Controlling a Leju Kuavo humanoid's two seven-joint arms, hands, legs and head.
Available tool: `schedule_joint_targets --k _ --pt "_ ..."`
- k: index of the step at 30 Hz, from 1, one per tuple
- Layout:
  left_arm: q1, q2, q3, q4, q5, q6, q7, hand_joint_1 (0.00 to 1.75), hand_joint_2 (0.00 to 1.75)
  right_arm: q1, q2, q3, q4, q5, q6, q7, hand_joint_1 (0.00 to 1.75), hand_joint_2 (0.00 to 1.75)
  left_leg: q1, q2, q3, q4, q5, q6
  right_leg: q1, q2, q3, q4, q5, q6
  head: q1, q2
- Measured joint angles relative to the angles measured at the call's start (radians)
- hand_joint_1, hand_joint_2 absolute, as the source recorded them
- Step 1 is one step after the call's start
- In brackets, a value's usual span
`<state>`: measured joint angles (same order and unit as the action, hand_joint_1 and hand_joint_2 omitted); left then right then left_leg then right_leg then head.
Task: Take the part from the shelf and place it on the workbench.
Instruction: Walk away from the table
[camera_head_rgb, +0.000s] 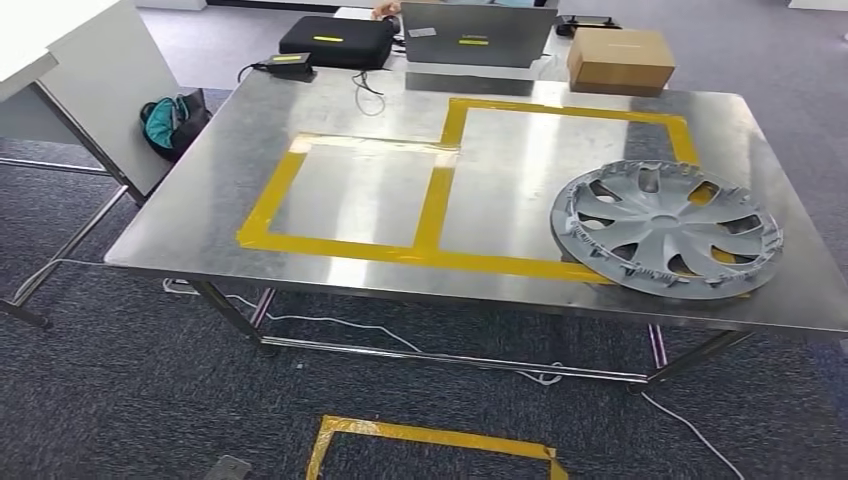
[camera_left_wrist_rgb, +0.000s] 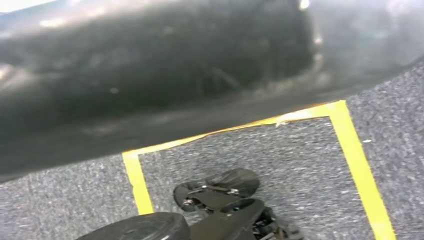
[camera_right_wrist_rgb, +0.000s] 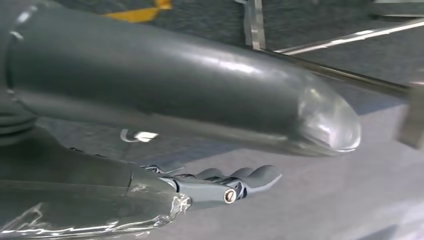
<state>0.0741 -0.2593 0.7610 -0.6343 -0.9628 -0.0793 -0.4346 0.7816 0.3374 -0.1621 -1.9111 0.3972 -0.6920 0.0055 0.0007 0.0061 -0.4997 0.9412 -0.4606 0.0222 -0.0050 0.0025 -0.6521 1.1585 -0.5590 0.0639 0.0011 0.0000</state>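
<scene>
A bare metal table marked with yellow tape outlines carries a grey wheel cover lying flat at its right front corner, while a black case, a laptop and a cardboard box sit along its far edge.

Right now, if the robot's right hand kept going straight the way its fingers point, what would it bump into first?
Probably nothing nearby. In the right wrist view the right hand holds nothing, its fingers stretched flat over grey carpet. The metal table leg lies further on but off to one side; depth is hard to judge.
</scene>
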Motion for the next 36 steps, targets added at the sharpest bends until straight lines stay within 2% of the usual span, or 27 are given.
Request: schedule_joint_targets --k 1,2,3,4,6,7,8,9,11,12,14,16,17,18,19,21,23,24,26,27,28,29,31,32,33,34,36 --pt "0.0 0.0 0.003 0.0 0.0 0.0 0.0 0.0 0.0 -0.001 0.0 0.0 0.013 -0.002 0.0 0.0 0.0 0.0 -0.002 0.002 -0.011 0.0 0.009 0.002 0.0 0.0 -0.013 0.063 -0.033 0.002 0.001 0.0" --pt "0.0 0.0 0.006 0.0 0.0 0.0 0.0 0.0 0.0 -0.002 0.001 0.0 0.023 -0.002 0.0 0.0 0.0 0.0 -0.003 0.004 -0.022 0.001 0.019 0.003 0.0 0.0 -0.015 0.105 -0.044 0.003 0.001 0.0" --pt "0.0 0.0 0.008 0.001 0.0 0.0 0.0 0.0 0.0 -0.002 0.001 0.0 0.031 -0.003 0.0 0.001 0.0 0.0 -0.004 0.005 -0.033 0.002 0.028 0.002 0.0 0.0 0.0 0.111 -0.034 0.003 0.001 0.0" --pt "0.0 0.0 0.009 0.001 0.0 -0.001 0.0 0.0 0.0 -0.002 0.001 0.0 0.037 -0.003 0.0 0.001 0.0 0.0 -0.005 0.005 -0.044 0.003 0.036 0.001 0.0 0.0 0.034 0.079 -0.008 0.002 0.001 0.0" --pt "0.0 0.0 0.011 0.002 0.0 -0.001 0.0 0.0 0.0 -0.004 0.001 0.001 0.045 -0.003 0.0 0.001 0.0 0.0 -0.007 0.005 -0.061 0.006 0.05 -0.005 0.0 0.0 0.139 -0.066 0.038 -0.001 0.001 0.0" --pt "0.0 0.0 0.011 0.002 0.0 -0.001 0.0 0.0 0.0 -0.005 0.001 0.001 0.047 -0.003 0.0 0.001 0.0 0.0 -0.008 0.005 -0.068 0.009 0.057 -0.01 0.001 0.0 0.187 -0.139 0.044 -0.004 0.0 0.0" --pt "0.0 0.0 0.011 0.002 0.0 -0.001 0.0 0.0 0.0 -0.007 0.001 0.001 0.049 -0.003 0.0 0.001 0.0 0.0 -0.009 0.005 -0.073 0.011 0.065 -0.015 0.002 0.001 0.215 -0.189 0.042 -0.006 0.0 0.0" --pt "-0.001 0.0 0.012 0.002 0.0 -0.001 -0.001 0.0 0.0 -0.008 0.002 0.001 0.051 -0.003 0.0 0.001 0.0 0.0 -0.01 0.005 -0.078 0.013 0.073 -0.02 0.003 0.002 0.224 -0.212 0.036 -0.008 -0.001 0.0" --pt "-0.002 0.0 0.012 0.002 0.0 -0.001 -0.001 0.0 0.0 -0.008 0.002 0.0 0.054 -0.003 -0.002 0.001 0.0 0.0 -0.009 0.004 -0.083 0.016 0.081 -0.029 0.003 0.001 0.21 -0.212 0.044 -0.021 -0.001 0.0" --pt "-0.002 0.0 0.012 0.002 0.0 -0.001 -0.001 0.0 0.0 -0.009 0.002 0.0 0.055 -0.003 -0.003 0.001 0.0 0.0 -0.008 0.003 -0.088 0.026 0.065 -0.036 0.002 -0.001 0.203 -0.212 0.051 -0.031 -0.002 0.0" --pt "-0.001 0.0 0.013 0.003 0.0 -0.001 -0.001 0.0 0.0 -0.011 0.003 -0.001 0.057 -0.003 -0.004 0.001 0.0 0.0 -0.005 0.0 -0.111 0.101 -0.019 -0.049 -0.001 -0.004 0.184 -0.212 0.069 -0.05 -0.005 0.0" --pt "-0.001 0.0 0.013 0.003 0.0 -0.001 -0.001 0.0 0.0 -0.011 0.004 -0.002 0.059 -0.01 -0.003 0.007 0.0 0.0 -0.002 -0.001 -0.142 0.231 -0.114 -0.058 -0.001 -0.005 0.16 -0.209 0.089 -0.056 -0.007 0.0" --pt "-0.001 0.0 0.013 0.003 0.0 -0.001 -0.001 0.0 0.0 -0.012 0.004 -0.002 0.061 -0.02 -0.001 0.018 0.0 0.0 -0.002 -0.001 -0.148 0.283 -0.133 -0.06 -0.001 -0.005 0.147 -0.205 0.1 -0.056 -0.007 0.0" --pt "-0.002 0.0 0.014 0.003 0.0 -0.001 -0.001 0.0 0.0 -0.013 0.004 -0.002 0.065 -0.034 0.005 0.033 0.0 0.0 -0.001 -0.001 -0.142 0.306 -0.127 -0.06 -0.001 -0.005 0.132 -0.201 0.11 -0.056 -0.007 0.0" --pt "-0.003 0.0 0.015 0.003 0.0 -0.001 -0.002 0.0 0.0 -0.015 0.004 -0.002 0.073 -0.05 0.014 0.05 0.0 0.0 -0.001 -0.001 -0.119 0.294 -0.103 -0.06 -0.001 -0.005 0.117 -0.196 0.119 -0.054 -0.007 0.0" --pt "-0.005 0.0 0.022 0.003 0.0 -0.002 -0.007 0.0 0.0 -0.02 0.005 -0.003 0.1 -0.085 0.043 0.083 0.0 0.0 0.0 -0.002 -0.029 0.179 -0.049 -0.057 -0.001 -0.004 0.086 -0.184 0.136 -0.047 -0.007 0.0" --pt "-0.008 -0.001 0.03 0.003 -0.001 -0.004 -0.012 0.0 0.0 -0.028 0.005 -0.007 0.136 -0.127 0.098 0.11 0.0 0.0 -0.002 -0.005 0.056 0.044 -0.041 -0.049 0.001 -0.003 0.065 -0.174 0.151 -0.036 -0.007 0.0" --pt "-0.009 -0.001 0.034 0.003 -0.002 -0.006 -0.014 0.0 0.0 -0.034 0.005 -0.012 0.157 -0.146 0.135 0.118 0.0 0.0 -0.003 -0.007 0.073 0.008 -0.048 -0.044 0.003 -0.004 0.058 -0.171 0.159 -0.031 -0.007 0.0" --pt "-0.01 -0.001 0.042 0.003 -0.006 -0.007 -0.018 0.0 0.0 -0.048 0.005 -0.029 0.205 -0.169 0.203 0.126 0.0 0.0 -0.005 -0.006 0.065 -0.008 -0.049 -0.028 0.002 -0.005 0.046 -0.169 0.176 -0.02 -0.006 0.0" --pt "-0.01 -0.001 0.048 0.004 -0.008 -0.007 -0.022 0.0 0.0 -0.054 0.005 -0.04 0.231 -0.17 0.225 0.13 0.0 0.0 -0.004 -0.005 0.055 -0.008 -0.042 -0.019 0.001 -0.005 0.04 -0.164 0.168 -0.015 -0.006 0.0" --pt "-0.01 -0.002 0.053 0.004 -0.009 -0.007 -0.027 0.0 0.0 -0.059 0.006 -0.049 0.256 -0.168 0.24 0.135 0.0 0.0 -0.003 -0.003 0.045 -0.008 -0.033 -0.009 0.0 -0.004 0.031 -0.146 0.142 -0.01 -0.005 0.0" --pt "-0.009 -0.002 0.057 0.005 -0.009 -0.007 -0.033 0.0 0.0 -0.065 0.006 -0.057 0.281 -0.164 0.253 0.144 0.0 0.0 -0.002 -0.001 0.033 -0.009 -0.022 -0.002 -0.001 -0.004 0.019 -0.108 0.096 -0.006 -0.004 0.0" --pt "-0.009 -0.004 0.064 0.005 -0.007 -0.012 -0.048 0.0 0.0 -0.081 0.006 -0.068 0.327 -0.157 0.276 0.167 0.0 0.0 -0.004 0.001 0.006 -0.008 0.0 0.004 -0.001 -0.003 -0.006 0.016 -0.009 0.001 -0.001 0.0" --pt "-0.009 -0.005 0.067 0.005 -0.005 -0.015 -0.052 0.0 0.0 -0.088 0.006 -0.072 0.347 -0.154 0.286 0.176 0.0 0.0 -0.005 0.003 -0.009 -0.008 0.012 0.004 -0.001 -0.004 -0.011 0.075 -0.034 0.002 -0.001 0.0" --pt "-0.009 -0.006 0.07 0.005 -0.003 -0.018 -0.055 0.0 0.0 -0.094 0.006 -0.075 0.363 -0.151 0.293 0.183 0.0 0.0 -0.006 0.004 -0.025 -0.007 0.024 0.004 -0.001 -0.004 -0.005 0.111 -0.032 0.002 -0.001 0.0" --pt "-0.009 -0.006 0.073 0.005 -0.001 -0.02 -0.056 0.0 0.0 -0.098 0.006 -0.078 0.375 -0.149 0.296 0.186 0.0 0.0 -0.007 0.005 -0.04 -0.005 0.036 0.003 -0.001 -0.004 0.016 0.115 -0.007 0.001 -0.001 0.0" --pt "-0.009 -0.008 0.078 0.005 0.0 -0.021 -0.058 0.0 0.0 -0.104 0.006 -0.08 0.392 -0.148 0.299 0.19 0.0 0.0 -0.008 0.006 -0.065 -0.001 0.059 -0.003 -0.001 -0.003 0.11 0.021 0.049 -0.003 -0.001 0.0"
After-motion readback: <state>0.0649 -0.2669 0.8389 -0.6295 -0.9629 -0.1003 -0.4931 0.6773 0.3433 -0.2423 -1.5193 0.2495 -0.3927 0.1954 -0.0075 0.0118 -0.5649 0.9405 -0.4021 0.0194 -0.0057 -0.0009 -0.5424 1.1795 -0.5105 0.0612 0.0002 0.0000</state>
